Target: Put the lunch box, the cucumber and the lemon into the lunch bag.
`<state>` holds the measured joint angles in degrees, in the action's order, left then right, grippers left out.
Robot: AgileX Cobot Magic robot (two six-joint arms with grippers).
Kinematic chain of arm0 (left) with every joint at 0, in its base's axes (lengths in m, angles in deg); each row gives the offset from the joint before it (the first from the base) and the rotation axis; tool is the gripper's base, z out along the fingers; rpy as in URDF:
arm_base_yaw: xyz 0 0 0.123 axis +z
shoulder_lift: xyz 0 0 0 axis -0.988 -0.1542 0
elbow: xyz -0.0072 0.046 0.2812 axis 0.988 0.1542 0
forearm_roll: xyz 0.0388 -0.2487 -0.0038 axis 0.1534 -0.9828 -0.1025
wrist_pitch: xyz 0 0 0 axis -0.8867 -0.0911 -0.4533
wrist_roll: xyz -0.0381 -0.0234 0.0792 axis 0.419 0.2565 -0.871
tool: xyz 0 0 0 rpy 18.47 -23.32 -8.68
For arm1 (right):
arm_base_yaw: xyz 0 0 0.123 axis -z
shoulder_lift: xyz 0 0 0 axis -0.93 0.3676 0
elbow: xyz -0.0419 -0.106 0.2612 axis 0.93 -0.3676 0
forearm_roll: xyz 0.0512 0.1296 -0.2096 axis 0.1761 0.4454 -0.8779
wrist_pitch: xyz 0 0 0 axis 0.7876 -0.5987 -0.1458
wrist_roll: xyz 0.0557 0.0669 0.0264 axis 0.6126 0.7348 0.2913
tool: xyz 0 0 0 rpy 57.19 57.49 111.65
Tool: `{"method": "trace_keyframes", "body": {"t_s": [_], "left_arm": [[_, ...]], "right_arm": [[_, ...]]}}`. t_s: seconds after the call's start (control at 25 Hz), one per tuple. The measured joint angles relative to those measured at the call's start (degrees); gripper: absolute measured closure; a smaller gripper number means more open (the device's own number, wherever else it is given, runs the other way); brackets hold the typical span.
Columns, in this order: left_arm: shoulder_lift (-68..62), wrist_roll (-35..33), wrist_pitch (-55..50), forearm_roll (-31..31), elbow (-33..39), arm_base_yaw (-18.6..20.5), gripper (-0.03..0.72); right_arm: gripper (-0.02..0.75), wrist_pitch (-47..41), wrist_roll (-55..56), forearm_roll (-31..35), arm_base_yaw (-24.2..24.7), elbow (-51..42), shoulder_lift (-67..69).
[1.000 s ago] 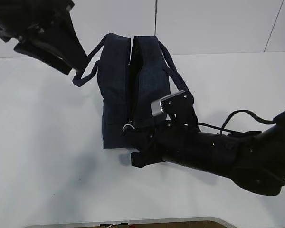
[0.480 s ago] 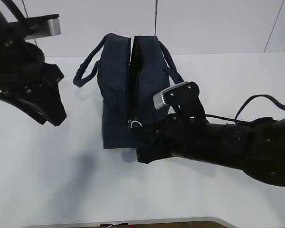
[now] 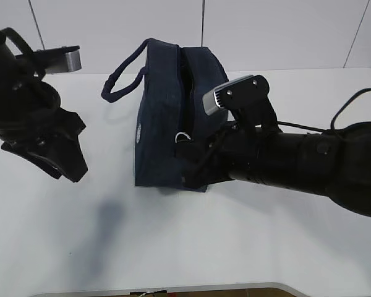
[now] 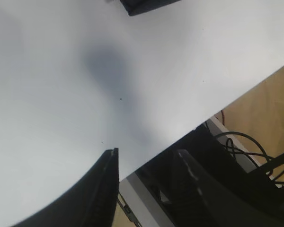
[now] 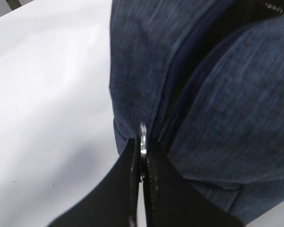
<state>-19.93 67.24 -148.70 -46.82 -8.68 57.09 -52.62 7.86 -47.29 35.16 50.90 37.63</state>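
We pinch the ring pull (image 5: 143,137) of the lunch bag (image 3: 164,124) at centre frame with our right gripper (image 5: 142,177), closing the zipper; next, pull steadily. Our left gripper (image 4: 146,163) hangs half-open, empty.

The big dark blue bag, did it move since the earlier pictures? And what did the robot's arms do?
Yes. The boxy navy fabric lunch bag shifted a little rightward and now stands taller. The right gripper, pinching the silver ring pull, drew it up along the bag's near end. The left gripper came down from the top left corner and hangs over the white table. The right gripper's grip stayed shut; the left stayed empty.
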Motion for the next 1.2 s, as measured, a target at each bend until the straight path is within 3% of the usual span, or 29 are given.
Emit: {"method": "trace_keyframes", "body": {"t_s": [0.4,0.76,1.2], "left_arm": [[0.0,-5.4,15.9,-0.9,8.9,0.0,0.414],[0.0,-16.2,26.0,-9.5,9.7,-0.2,0.414],[-0.5,-23.8,38.4,-13.3,9.7,-7.4,0.414]], "right_arm": [[0.733,-6.9,0.0,-3.2,0.0,5.5,-3.8],[0.733,-14.2,0.0,-6.3,0.0,13.2,-4.6],[0.733,-23.7,4.1,-6.4,0.0,19.5,-4.6]]}}
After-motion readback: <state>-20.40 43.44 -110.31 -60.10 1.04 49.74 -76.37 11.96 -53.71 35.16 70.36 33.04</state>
